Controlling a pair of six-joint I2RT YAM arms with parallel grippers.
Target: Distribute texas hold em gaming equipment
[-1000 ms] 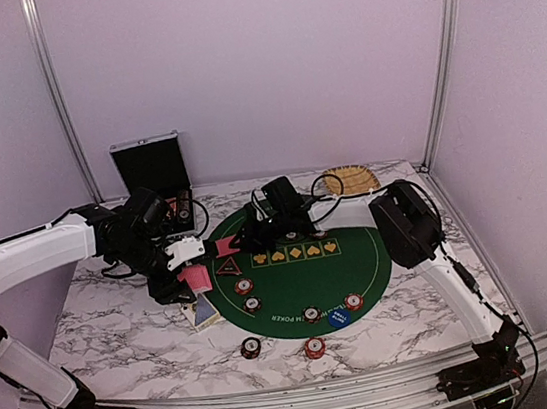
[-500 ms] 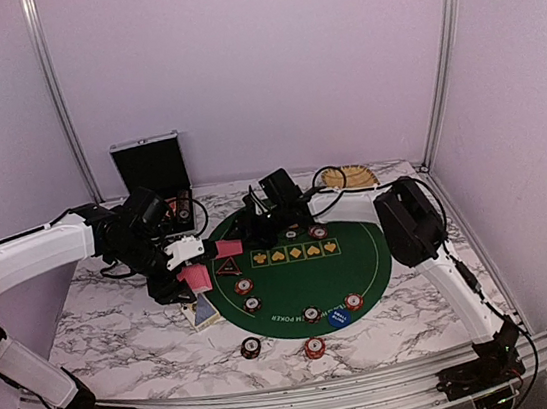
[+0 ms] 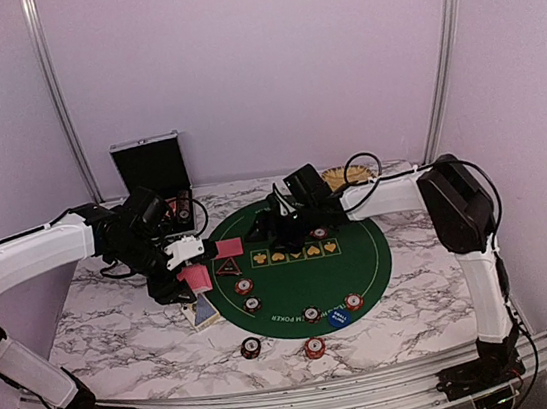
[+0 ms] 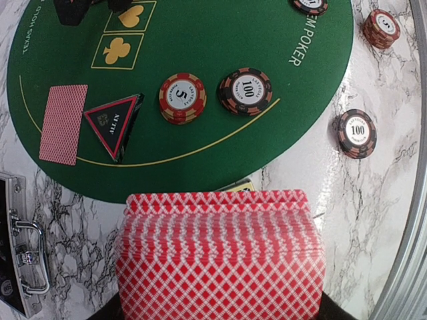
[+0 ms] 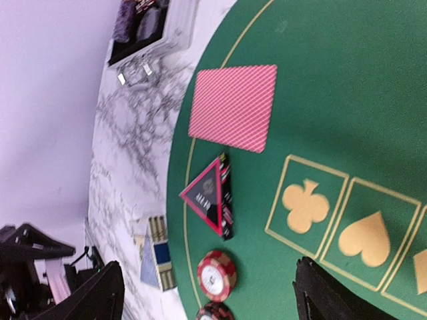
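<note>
My left gripper [image 3: 188, 274] is shut on a deck of red-backed playing cards [image 4: 220, 253], held above the table's left side; the deck hides its fingers. One red-backed card [image 5: 233, 107] lies face down on the green mat [image 3: 352, 265], beside the black triangular marker [image 5: 210, 195]. My right gripper [image 5: 207, 273] hovers open over the mat near them, with nothing between its fingers. Several poker chips sit along the mat's near edge, such as a red one [image 4: 182, 98] and a dark one [image 4: 245, 91]. A blue button disc [image 3: 339, 317] lies near them.
The silver case [image 3: 153, 168] stands open at the back left, and the tan tray [image 3: 335, 176] is behind the right arm. A blue-and-yellow card box [image 3: 205, 311] lies by the mat's left edge. Two chip stacks [image 3: 250, 348] [image 3: 314, 346] sit off the mat in front.
My right gripper has opened, left the single card on the mat and drawn back to the right as its arm swung outward. The left arm and deck have not moved.
</note>
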